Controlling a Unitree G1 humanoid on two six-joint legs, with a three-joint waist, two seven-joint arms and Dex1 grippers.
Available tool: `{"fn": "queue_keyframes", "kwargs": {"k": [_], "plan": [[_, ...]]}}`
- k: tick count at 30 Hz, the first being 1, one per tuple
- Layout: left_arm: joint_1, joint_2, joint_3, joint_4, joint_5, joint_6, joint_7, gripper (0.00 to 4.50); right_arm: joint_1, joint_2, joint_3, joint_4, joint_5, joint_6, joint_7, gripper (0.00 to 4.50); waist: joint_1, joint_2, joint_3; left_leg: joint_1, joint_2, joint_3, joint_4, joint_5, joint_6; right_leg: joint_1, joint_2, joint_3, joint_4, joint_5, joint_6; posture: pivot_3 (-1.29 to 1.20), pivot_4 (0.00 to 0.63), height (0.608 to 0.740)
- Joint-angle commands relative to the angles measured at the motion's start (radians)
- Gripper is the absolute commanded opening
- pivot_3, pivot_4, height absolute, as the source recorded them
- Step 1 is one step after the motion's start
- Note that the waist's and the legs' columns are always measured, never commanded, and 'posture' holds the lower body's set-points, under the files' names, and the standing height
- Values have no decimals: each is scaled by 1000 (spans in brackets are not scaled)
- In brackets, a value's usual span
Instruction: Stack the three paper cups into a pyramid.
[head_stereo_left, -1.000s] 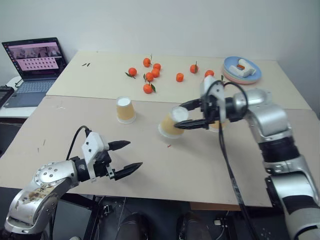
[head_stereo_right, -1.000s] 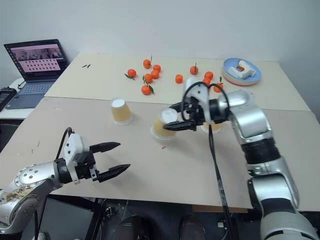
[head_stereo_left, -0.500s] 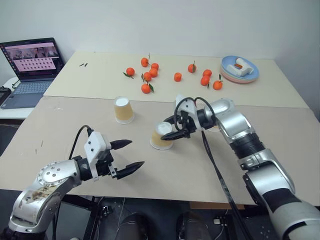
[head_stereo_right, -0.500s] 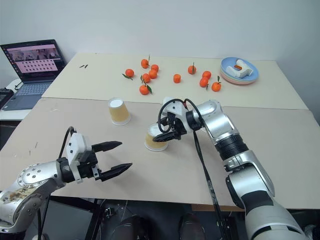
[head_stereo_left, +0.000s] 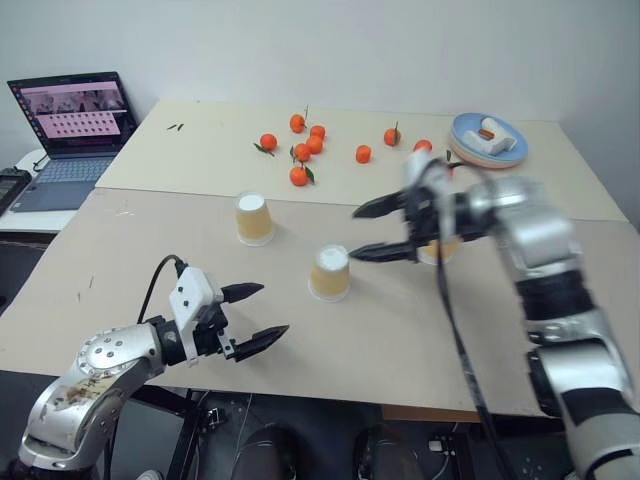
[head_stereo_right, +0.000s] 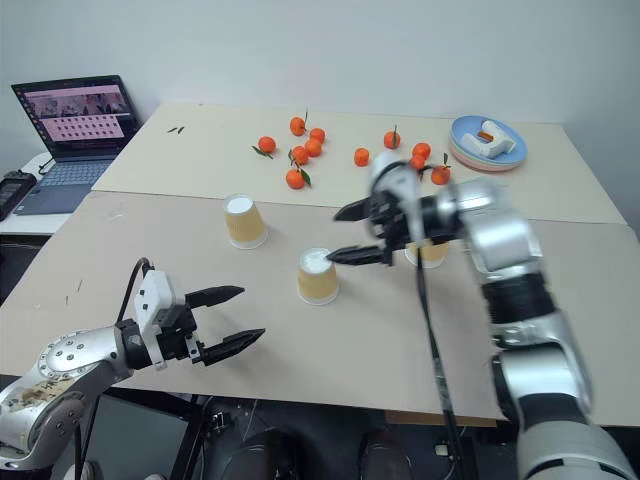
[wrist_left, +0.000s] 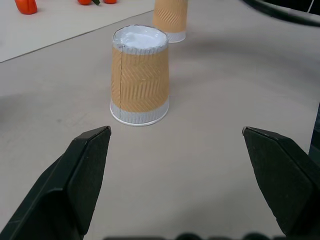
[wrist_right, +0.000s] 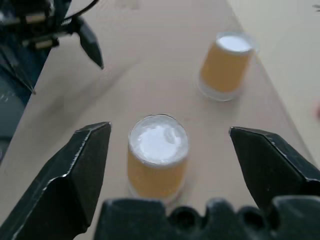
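Three paper cups stand upside down and apart on the table. One cup (head_stereo_left: 253, 218) is at the left, the middle cup (head_stereo_left: 329, 273) stands nearest the table's centre, and the third cup (head_stereo_left: 437, 250) is partly hidden behind my right arm. My right gripper (head_stereo_left: 358, 233) is open, hovering just right of and above the middle cup (wrist_right: 157, 155), with nothing between its fingers. My left gripper (head_stereo_left: 268, 310) is open near the front edge, pointing toward the middle cup (wrist_left: 140, 75) from a distance.
Several tangerines (head_stereo_left: 306, 150) lie scattered across the far table. A blue plate (head_stereo_left: 486, 138) with a small white object sits at the far right. A laptop (head_stereo_left: 70, 130) stands open beyond the table's left edge.
My right gripper set the middle cup down upside down, opened, and drew back to the right and upward. The left gripper has not moved.
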Motion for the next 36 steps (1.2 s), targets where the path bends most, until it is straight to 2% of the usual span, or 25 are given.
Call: {"fn": "queue_keyframes", "kwargs": {"k": [1,4,8,10,16,22,26,31,36], "plan": [[10,-2,22,-31,4,-31,-7,4500,194,-86,-228,-194,92,173,-118,4414,2,0,0,0,0,-1,0,0,0,0,0,0,0,0,0,0,150,680],[14,-4,22,-28,11,-41,-10,4500,377,-108,-291,-279,8,240,-306,4414,-1,-1,0,3,1,-1,-1,0,0,2,0,1,0,0,0,0,150,680],[9,-9,14,-26,23,-60,-12,4500,472,-21,-281,-250,-136,232,-613,4414,-17,0,-1,5,2,1,-1,0,-1,2,0,4,1,0,0,0,150,680],[2,-16,10,-23,31,-70,-11,4500,475,17,-228,-195,-209,170,-710,4414,-18,0,-1,5,3,3,0,1,-2,1,0,4,2,1,-1,0,150,680],[-18,-43,4,-11,47,-92,-3,4500,337,145,-210,10,-255,12,-869,4414,-18,0,0,4,2,4,-1,1,-2,-1,2,5,2,1,-1,0,150,680],[-25,-80,-6,6,79,-120,17,4500,262,178,-224,130,-231,-70,-892,4414,-8,0,0,3,0,3,-2,1,-2,-1,2,3,2,0,0,0,150,680],[-23,-81,-10,6,88,-125,14,4500,261,175,-213,112,-202,-70,-863,4414,-12,0,0,3,0,3,-1,1,-2,0,2,3,2,0,0,0,150,680],[-32,-82,-12,8,92,-122,18,4500,307,129,-164,49,-188,-72,-749,4414,-13,0,0,3,1,3,-2,1,-2,-1,2,4,2,0,0,0,150,680],[-58,-81,-15,12,85,-107,27,4500,248,139,-150,112,-210,-93,-765,4414,-12,0,0,3,1,3,-1,1,-2,0,2,3,2,0,0,0,150,680]]}}
